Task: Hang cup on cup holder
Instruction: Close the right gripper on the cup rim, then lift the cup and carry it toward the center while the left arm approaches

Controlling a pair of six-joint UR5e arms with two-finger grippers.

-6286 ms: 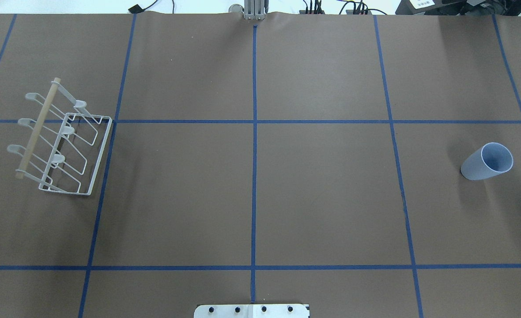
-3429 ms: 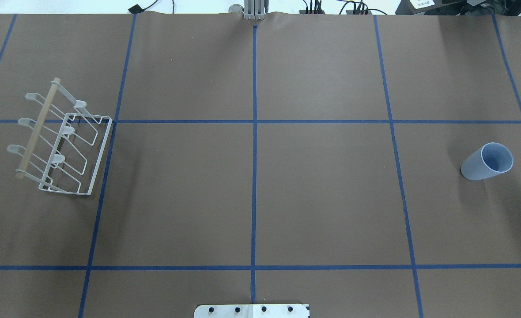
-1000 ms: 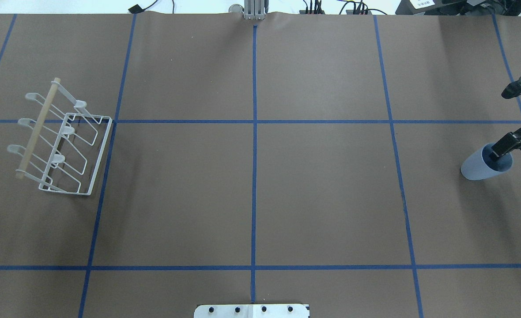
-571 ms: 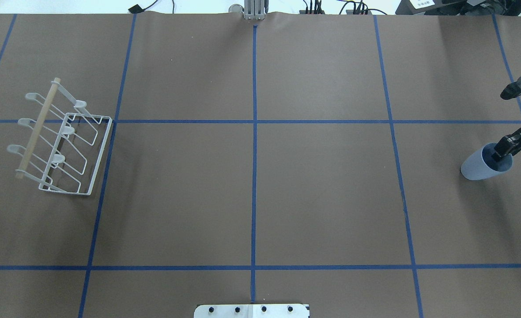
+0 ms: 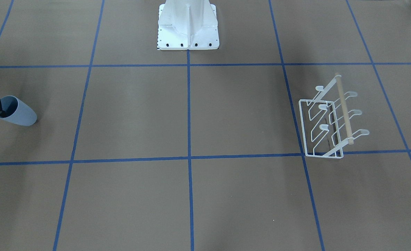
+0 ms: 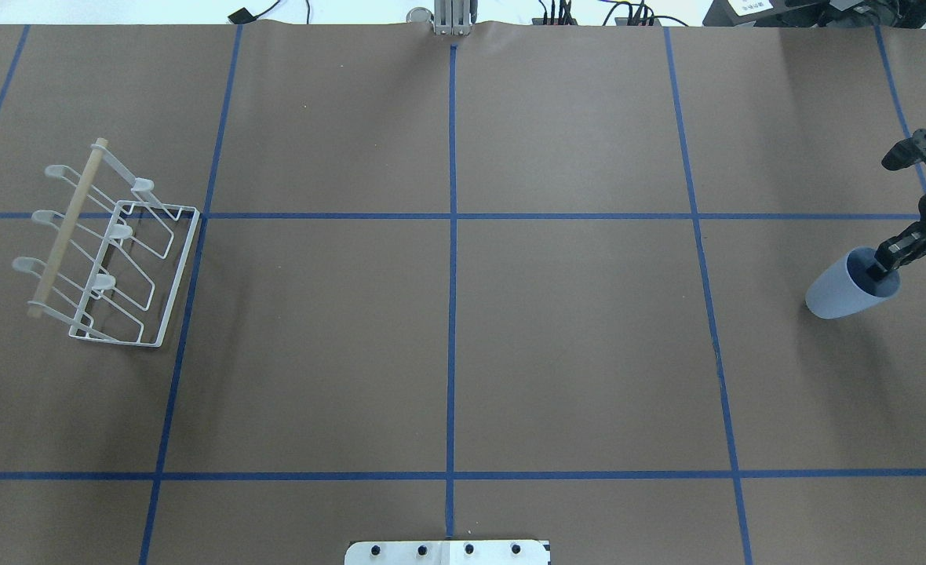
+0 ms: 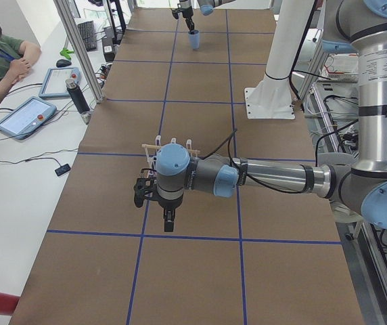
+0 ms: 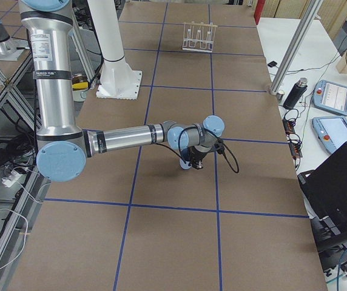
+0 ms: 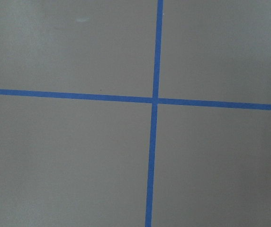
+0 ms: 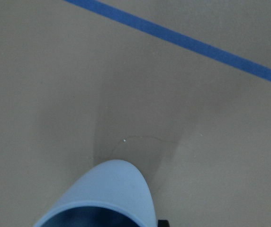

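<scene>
Cup on tabletop, right edge of ovhd frame, mid-ht. Right fingers closed on rim, one inside cup mouth. Left fingers: state can't tell. Cup holder far left edge.

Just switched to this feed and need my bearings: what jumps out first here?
First, the light-blue cup at the far right of the overhead view, on the robot's right side, with one finger of the closed right hand dipped into its mouth. Next, the white wire cup holder, which sits alone at the far left with nothing hanging on it.
</scene>
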